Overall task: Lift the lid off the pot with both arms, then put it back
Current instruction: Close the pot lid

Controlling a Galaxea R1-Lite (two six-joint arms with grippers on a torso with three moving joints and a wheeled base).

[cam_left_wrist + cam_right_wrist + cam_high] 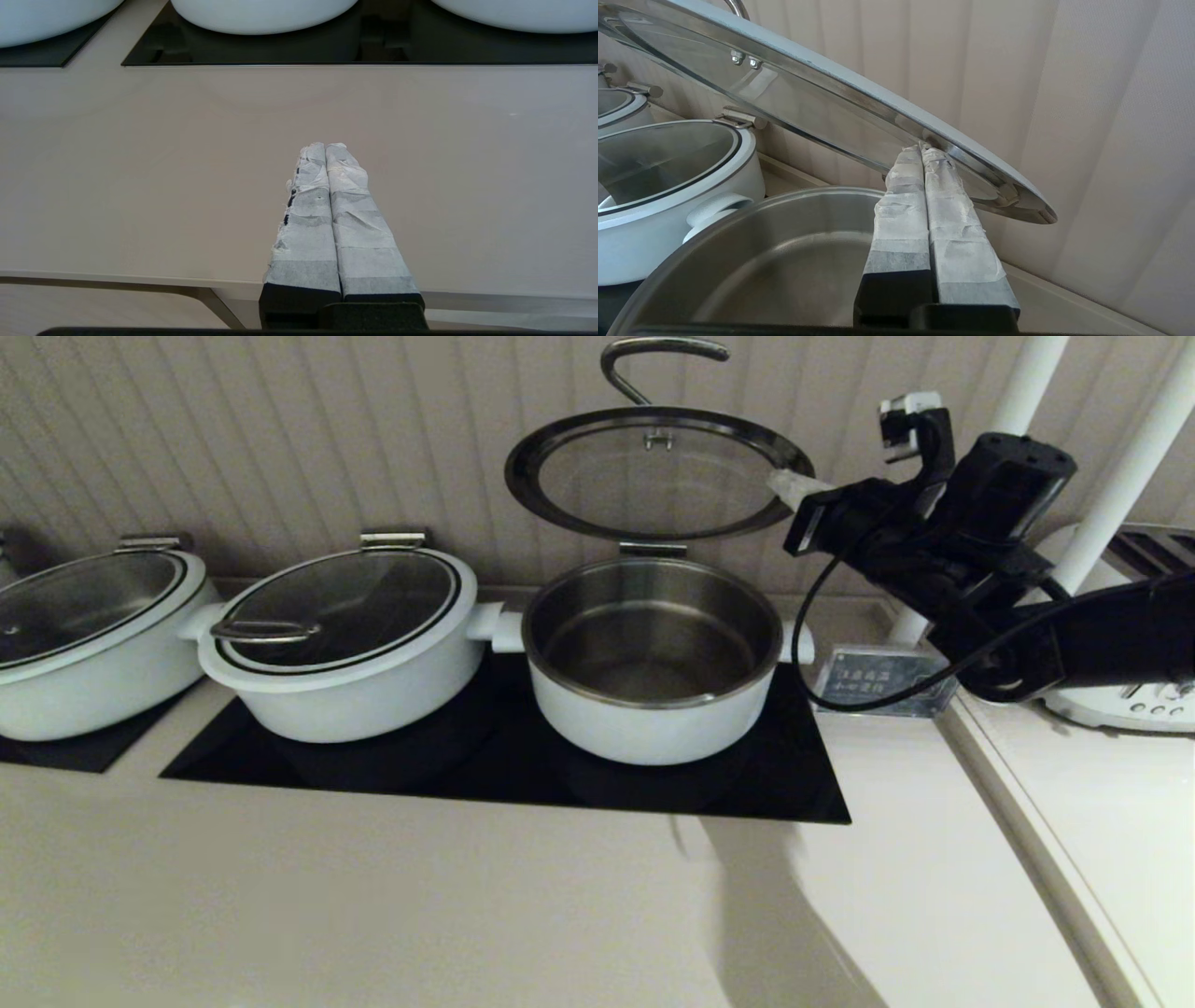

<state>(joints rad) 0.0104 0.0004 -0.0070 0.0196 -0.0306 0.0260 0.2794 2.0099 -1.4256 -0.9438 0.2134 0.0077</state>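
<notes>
Lid (658,476) handle cropped, right pincer (922,150) beneath

Pot (652,658): white body, steel interior, open and empty, upright on the black cooktop (504,756), rightmost of three pots there. Lid (653,471): glass with steel rim and loop handle, hinged at the pot's rear edge, tilted up at a slant above the pot, handle side facing the wall.
</notes>
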